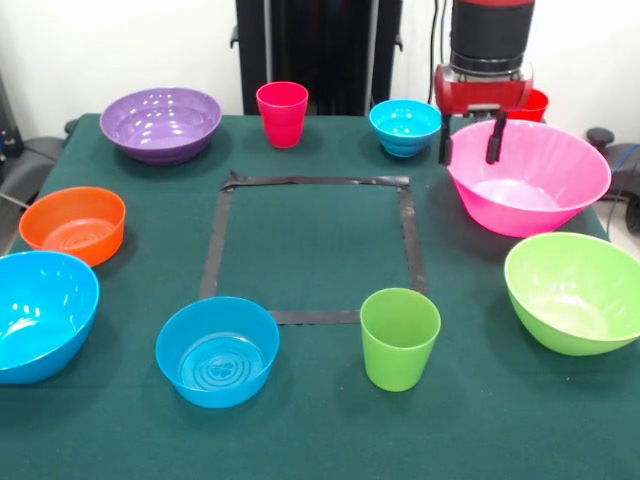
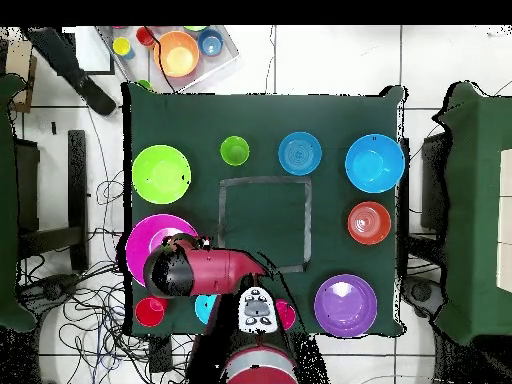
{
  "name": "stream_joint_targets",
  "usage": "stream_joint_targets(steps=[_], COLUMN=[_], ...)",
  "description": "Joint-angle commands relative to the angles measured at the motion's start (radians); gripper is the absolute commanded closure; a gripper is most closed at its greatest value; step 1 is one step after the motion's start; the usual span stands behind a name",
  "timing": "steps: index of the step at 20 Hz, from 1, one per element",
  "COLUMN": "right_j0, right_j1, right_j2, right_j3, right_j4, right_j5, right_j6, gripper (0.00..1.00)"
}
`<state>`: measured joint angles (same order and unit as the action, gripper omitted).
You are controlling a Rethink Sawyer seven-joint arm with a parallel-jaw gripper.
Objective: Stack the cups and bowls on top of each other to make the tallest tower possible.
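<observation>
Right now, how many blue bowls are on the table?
3: a large blue bowl at the front view's left edge, a ribbed-bottom blue bowl beside the tape square's near corner, and a small blue bowl at the far side, by the gripper.

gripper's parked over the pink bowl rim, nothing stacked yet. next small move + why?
Probably lower straight down. The gripper hangs open above the rim of the large pink bowl facing the taped square, its fingers astride that rim, holding nothing. The taped square is bare, so gripping this bowl as the base looks like the likely first step.
</observation>
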<state>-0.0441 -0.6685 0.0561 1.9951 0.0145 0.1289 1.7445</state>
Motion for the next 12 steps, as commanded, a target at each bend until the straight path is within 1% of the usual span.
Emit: stream_joint_targets(steps=[1,5,10,12], right_j0=[-0.016,-0.038,-0.056,-0.059], right_j1=[0.116,0.133,0.108,0.118], right_j2=[0.031,0.043,0.043,0.044], right_j3=[-0.047,-0.049,-0.039,-0.039], right_j4=[-0.018,-0.033,-0.037,-0.039], right_j5=[-0.12,-0.136,-0.107,-0.118], right_j6=[0.161,0.154,0.135,0.137], gripper=[0.0,0.0,0.0,0.0])
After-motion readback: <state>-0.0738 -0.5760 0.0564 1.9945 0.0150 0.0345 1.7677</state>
